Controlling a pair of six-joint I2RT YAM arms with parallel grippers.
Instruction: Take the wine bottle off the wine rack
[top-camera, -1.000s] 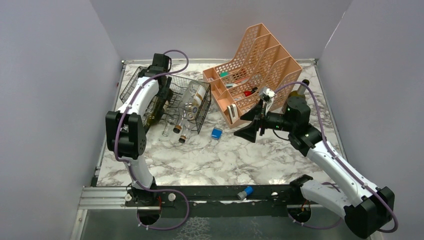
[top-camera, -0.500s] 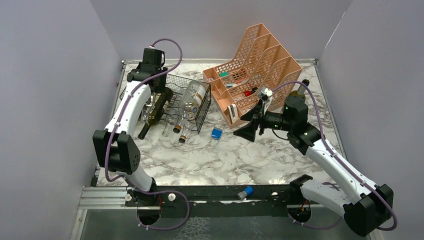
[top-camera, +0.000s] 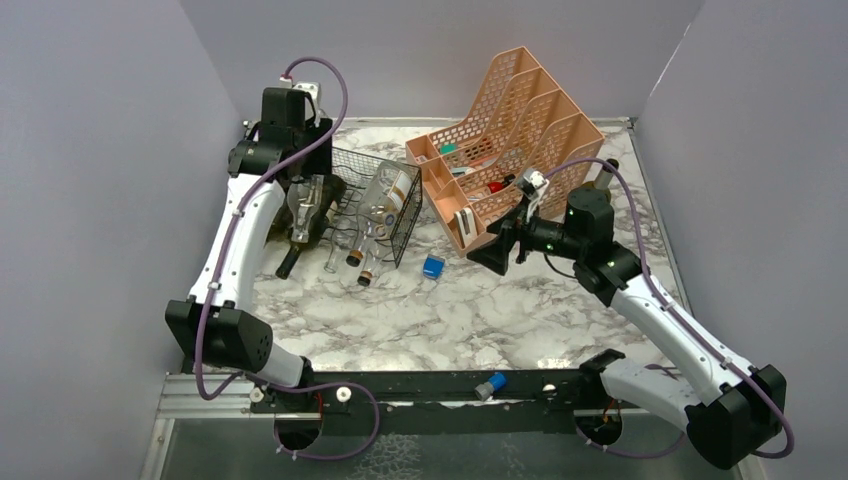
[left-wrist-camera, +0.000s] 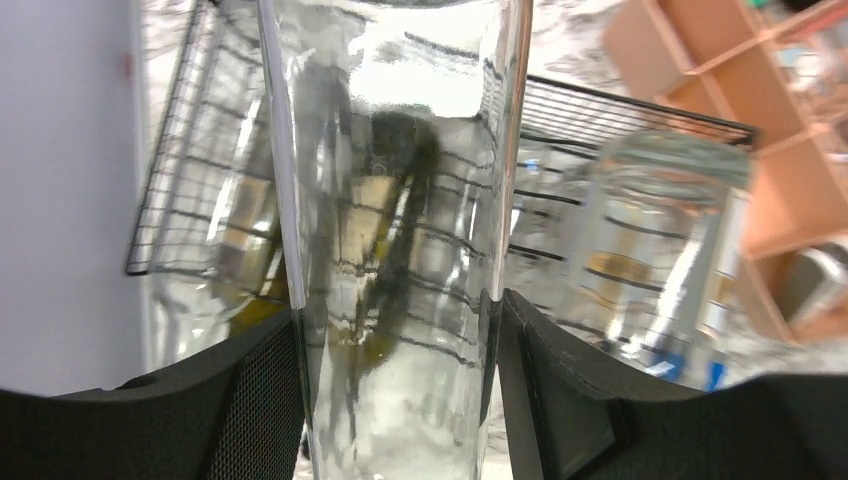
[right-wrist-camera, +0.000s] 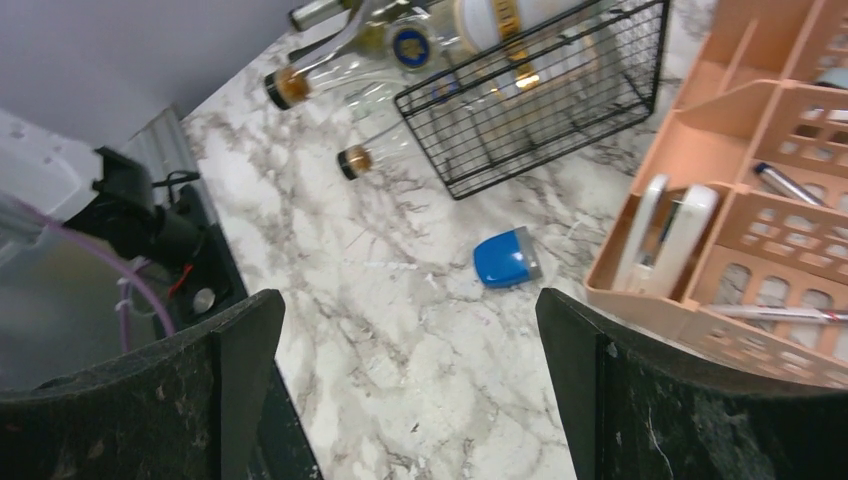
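The left tool (left-wrist-camera: 400, 390) pinches the clear wine bottle (left-wrist-camera: 395, 150) between both fingers, at the left end of the wine rack (top-camera: 385, 195). The right tool (right-wrist-camera: 420, 390) is spread wide above the bench (right-wrist-camera: 380, 290), well apart from the rack.

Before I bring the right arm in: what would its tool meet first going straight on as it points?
The right tool would probably meet the wine rack or its bottles first; depth is unclear.

clear glass wine bottle (left-wrist-camera: 395, 200), tilted, raised over left end of black wire-mesh wine rack (top-camera: 402, 228), several bottles wide; contact with rack unclear.
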